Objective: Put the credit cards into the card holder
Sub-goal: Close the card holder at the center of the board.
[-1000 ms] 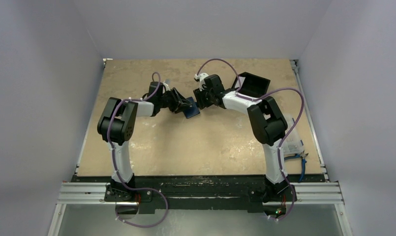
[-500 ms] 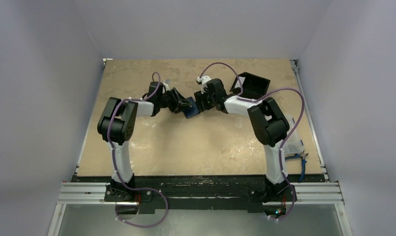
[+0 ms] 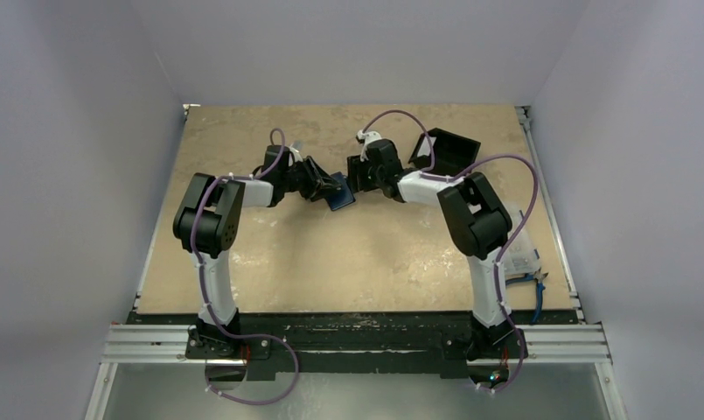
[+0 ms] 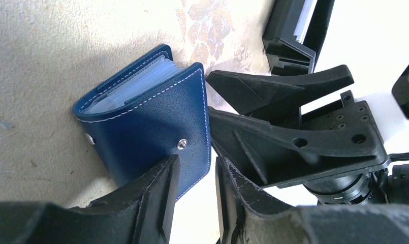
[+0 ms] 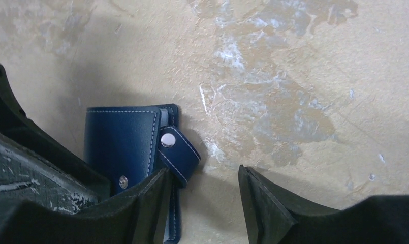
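The card holder [image 3: 338,194] is a navy-blue wallet with white stitching, lying on the table between the two grippers. In the left wrist view it [image 4: 146,119] is slightly ajar and shows clear sleeves. My left gripper [image 4: 194,203] is narrowly open, with one finger over the wallet's near corner. My right gripper [image 5: 207,203] is open, its left finger against the wallet's snap strap [image 5: 178,152] and the wallet [image 5: 121,147]. It faces the wallet's open edge in the left wrist view [image 4: 211,95]. No loose credit card shows.
A black open-sided box [image 3: 451,150] stands at the back right, behind the right arm; it shows a white label in the left wrist view [image 4: 293,30]. A clear plastic box [image 3: 519,249] and blue-handled tools [image 3: 533,282] lie at the right table edge.
My right wrist has shifted slightly to the right and turned a little. The left arm and the wallet have stayed in place.
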You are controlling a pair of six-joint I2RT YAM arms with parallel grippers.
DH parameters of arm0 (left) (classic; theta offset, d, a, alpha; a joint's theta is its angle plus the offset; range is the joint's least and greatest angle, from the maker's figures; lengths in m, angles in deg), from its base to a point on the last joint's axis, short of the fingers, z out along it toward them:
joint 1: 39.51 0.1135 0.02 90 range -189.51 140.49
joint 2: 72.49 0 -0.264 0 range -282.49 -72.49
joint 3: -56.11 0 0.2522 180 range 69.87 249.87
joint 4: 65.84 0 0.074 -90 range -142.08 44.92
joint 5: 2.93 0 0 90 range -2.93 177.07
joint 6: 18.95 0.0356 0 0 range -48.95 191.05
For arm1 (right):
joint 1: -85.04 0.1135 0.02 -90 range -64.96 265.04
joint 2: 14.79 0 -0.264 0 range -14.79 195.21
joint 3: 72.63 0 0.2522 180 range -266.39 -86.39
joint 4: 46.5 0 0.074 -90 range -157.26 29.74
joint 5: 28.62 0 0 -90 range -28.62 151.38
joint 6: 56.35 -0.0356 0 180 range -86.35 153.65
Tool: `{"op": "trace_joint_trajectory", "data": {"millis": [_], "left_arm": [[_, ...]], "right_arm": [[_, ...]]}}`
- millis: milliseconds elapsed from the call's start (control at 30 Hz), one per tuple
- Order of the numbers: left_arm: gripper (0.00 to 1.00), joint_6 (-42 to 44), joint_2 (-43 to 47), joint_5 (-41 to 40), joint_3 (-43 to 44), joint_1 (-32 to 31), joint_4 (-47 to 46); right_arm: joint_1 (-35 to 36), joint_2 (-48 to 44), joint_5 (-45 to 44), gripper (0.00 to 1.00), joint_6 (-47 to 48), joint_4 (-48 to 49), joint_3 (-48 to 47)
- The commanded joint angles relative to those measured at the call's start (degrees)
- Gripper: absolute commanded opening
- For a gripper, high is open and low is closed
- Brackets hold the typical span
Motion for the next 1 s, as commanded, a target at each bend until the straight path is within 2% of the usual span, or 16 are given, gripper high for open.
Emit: {"op": "trace_joint_trajectory", "data": {"millis": [0,133,267,333,500,733,800,833,900,967], "left_arm": [[0.37,2.2,-2.7,-3.9,-1.1,-0.1,5.4],[0.37,2.4,-2.4,-4.0,-1.1,0.0,5.5],[0.37,2.3,-2.3,-4.0,-1.0,0.0,5.5],[0.37,2.3,-2.2,-3.9,-1.0,-0.1,5.5],[0.37,2.5,-2.2,-3.8,-0.9,-0.1,5.5],[0.36,3.4,-3.0,-2.9,0.5,-0.1,5.7],[0.35,4.2,-2.8,-2.9,1.0,-0.2,6.2],[0.34,4.7,-2.7,-3.2,1.3,-0.2,6.5],[0.34,5.5,-2.4,-3.4,1.9,-0.2,7.2],[0.33,6.2,-2.4,-3.2,2.7,-0.3,7.5]], "right_arm": [[-0.1,-1.1,-4.7,0.59,-13.0,6.2,-1.0],[-1.5,-3.9,-9.2,0.58,-19.1,5.9,1.2],[-2.6,-3.3,-4.5,0.54,-19.3,4.9,0.1],[-2.6,-2.3,-0.9,0.48,-17.6,3.8,-1.4],[-2.7,-2.9,1.1,0.4,-16.7,2.1,-0.9],[-2.9,-3.5,4.6,0.1,-15.0,3.0,-0.3],[-3.3,-3.9,6.0,0.09,-15.2,3.7,0.1],[-3.5,-4.2,6.3,0.11,-15.3,3.8,0.2],[-4.2,-4.9,6.7,0.23,-15.1,4.2,1.0],[-4.8,-6.2,6.3,0.26,-14.6,5.7,2.7]]}}
